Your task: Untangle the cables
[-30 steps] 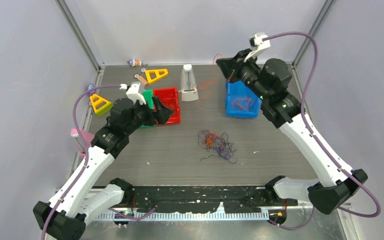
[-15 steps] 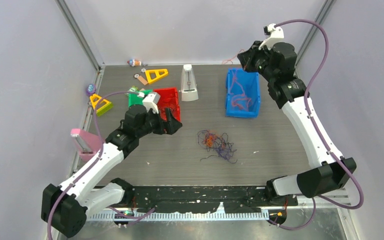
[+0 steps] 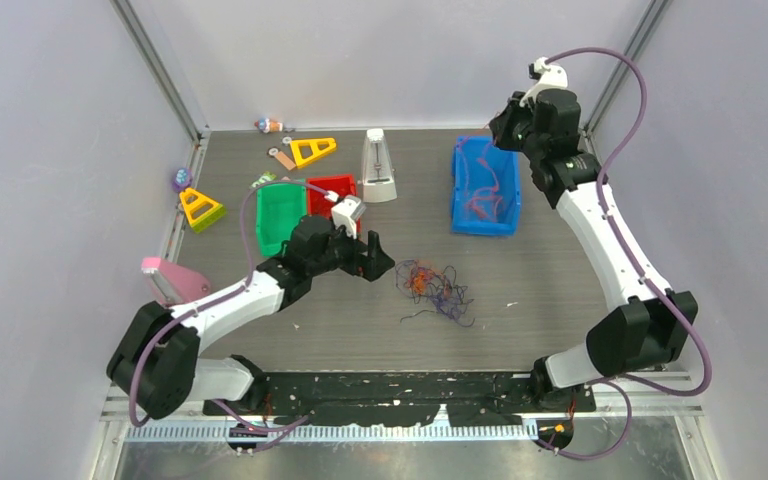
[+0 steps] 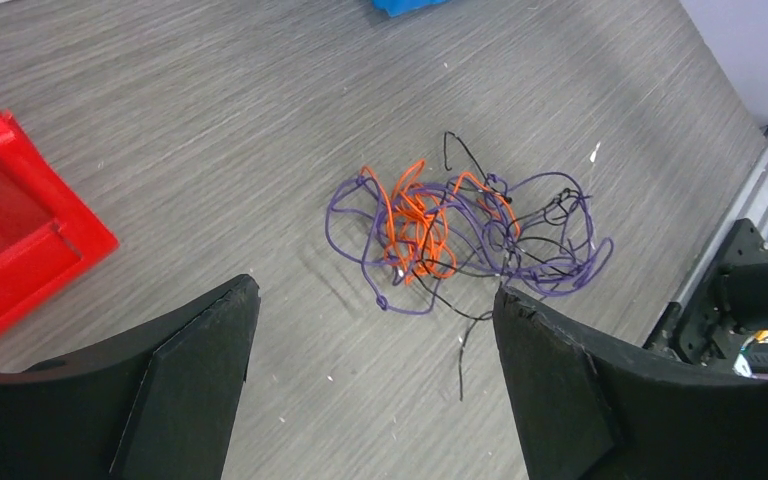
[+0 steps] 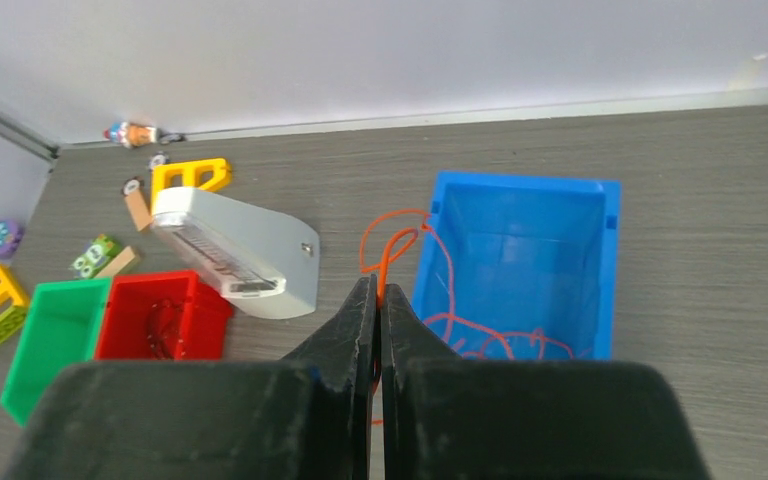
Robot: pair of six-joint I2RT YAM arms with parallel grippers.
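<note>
From above, the left end effector (image 3: pixel 378 262) hangs low over the grey wood-grain tabletop (image 3: pixel 560 260), just beside the tangled clump of thin orange-red, purple and black cables (image 3: pixel 435 288), which lies mid-tabletop, well apart from every bin. The right end effector (image 3: pixel 503 118) is up at the far end of the blue plastic bin (image 3: pixel 457 195), and there's a thin orange-red strand (image 3: pixel 480 205) lying inside it. Over to the left wrist: fingers spread wide, nothing between them, and the clump (image 4: pixel 460 235) sits flat on the tabletop just beyond the tips, with the red plastic bin (image 4: pixel 10 230) off at the left edge. Now the right wrist: fingers pressed tight together, pinching the orange-red strand (image 5: pixel 392 245), which loops up from the tips and trails over the bin's left wall, down onto its floor.
</note>
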